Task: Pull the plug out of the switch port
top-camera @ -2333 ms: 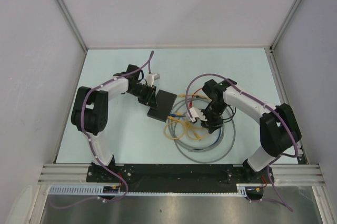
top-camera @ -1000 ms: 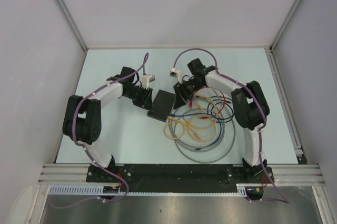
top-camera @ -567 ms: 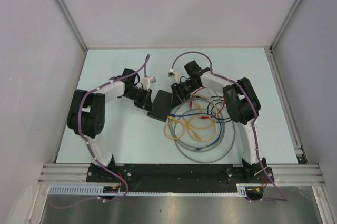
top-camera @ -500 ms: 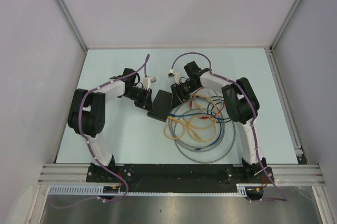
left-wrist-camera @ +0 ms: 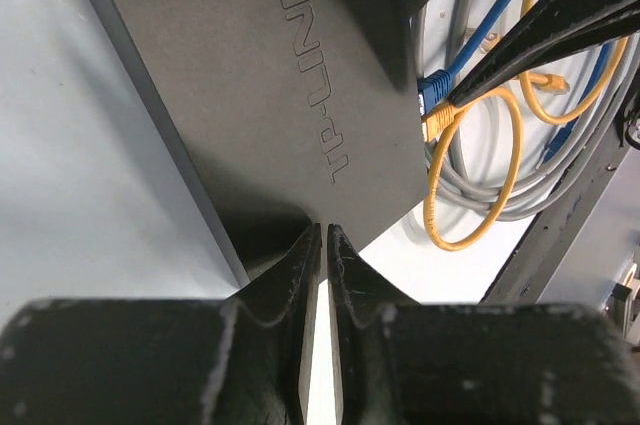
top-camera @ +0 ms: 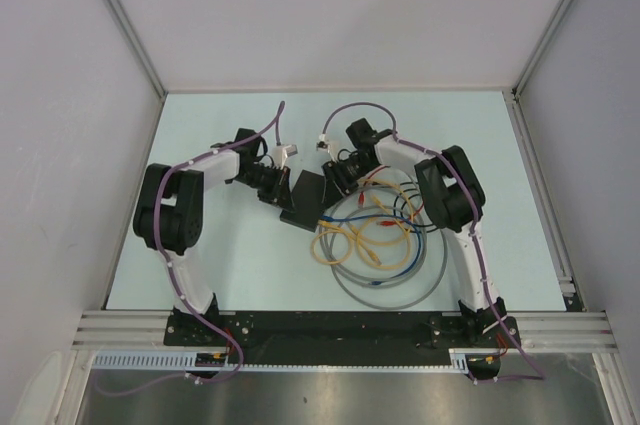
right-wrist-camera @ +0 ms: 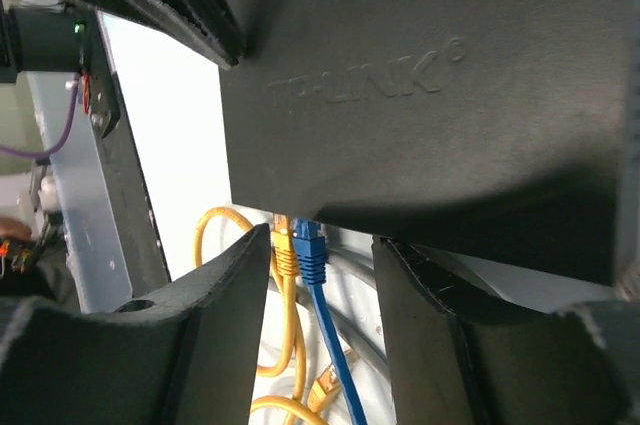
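Black and flat, the switch (top-camera: 308,197) lies on the desk (top-camera: 220,245), a blue plug (right-wrist-camera: 308,245) and a yellow plug (right-wrist-camera: 282,248) seated in its port edge. My right fingers (right-wrist-camera: 225,325) have just swung over from the cable coils (top-camera: 375,245) and stand apart astride both plugs, gripping neither. My left fingers (left-wrist-camera: 290,275) have narrowed to a slit at the switch's corner away from the ports. Closing on a plug looks next.

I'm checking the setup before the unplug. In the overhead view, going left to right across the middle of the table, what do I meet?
left claw → switch → right claw
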Robot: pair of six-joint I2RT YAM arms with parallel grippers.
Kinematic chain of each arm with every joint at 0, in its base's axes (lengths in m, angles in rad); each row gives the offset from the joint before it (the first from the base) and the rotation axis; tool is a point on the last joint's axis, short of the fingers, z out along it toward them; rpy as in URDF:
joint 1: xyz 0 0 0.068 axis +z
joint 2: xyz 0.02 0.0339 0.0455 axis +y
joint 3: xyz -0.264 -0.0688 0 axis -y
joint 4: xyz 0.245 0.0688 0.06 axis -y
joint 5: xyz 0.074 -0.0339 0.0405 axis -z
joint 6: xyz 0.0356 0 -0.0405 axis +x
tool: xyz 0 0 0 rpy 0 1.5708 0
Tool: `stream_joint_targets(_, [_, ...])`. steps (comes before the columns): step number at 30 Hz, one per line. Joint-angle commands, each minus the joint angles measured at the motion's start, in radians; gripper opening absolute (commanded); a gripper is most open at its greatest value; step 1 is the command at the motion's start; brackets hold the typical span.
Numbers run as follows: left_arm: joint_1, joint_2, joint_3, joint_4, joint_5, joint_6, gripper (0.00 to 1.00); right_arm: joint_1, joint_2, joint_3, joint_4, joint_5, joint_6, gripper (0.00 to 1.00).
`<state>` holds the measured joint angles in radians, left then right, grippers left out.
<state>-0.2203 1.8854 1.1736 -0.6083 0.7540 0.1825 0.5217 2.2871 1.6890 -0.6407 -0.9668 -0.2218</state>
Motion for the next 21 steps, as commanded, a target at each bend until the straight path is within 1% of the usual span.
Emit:
stream_joint_targets(1, [0.001,0.06,-0.009,0.004,-0.101,0.026,0.15,0.018,0.035,0.031,-0.054,-0.072,-0.068,0.5])
stream_joint_targets(3, [-0.001,0.066,-0.009,0.004,-0.101,0.026,0.15,0.018,0.037,0.028,-0.059,-0.093,-0.085,0.49])
stream_joint_targets(5, [-0.002,0.07,-0.008,0.002,-0.097,0.025,0.15,0.021,0.051,0.037,-0.103,-0.13,-0.116,0.47])
stream_joint_targets(8, [-0.005,0.073,-0.005,-0.001,-0.091,0.021,0.15,0.026,0.043,-0.005,-0.036,-0.105,-0.059,0.48])
stream_joint_targets(9, [-0.007,0.075,-0.005,-0.001,-0.09,0.023,0.15,0.026,0.041,-0.015,-0.018,-0.098,-0.038,0.5])
stream_joint_targets(11, [-0.01,0.077,-0.005,-0.001,-0.087,0.023,0.15,0.031,0.041,-0.038,0.036,-0.064,0.021,0.52])
stream_joint_targets(14, [-0.013,0.081,-0.005,-0.004,-0.088,0.025,0.15,0.028,0.038,-0.077,0.119,-0.067,0.104,0.48])
stream_joint_targets(17, [-0.014,0.087,-0.005,-0.002,-0.093,0.025,0.15,0.031,0.048,-0.084,0.139,-0.041,0.131,0.46])
stream_joint_targets(21, [-0.019,0.084,-0.003,-0.007,-0.097,0.029,0.15,0.034,0.054,-0.095,0.173,0.016,0.177,0.38])
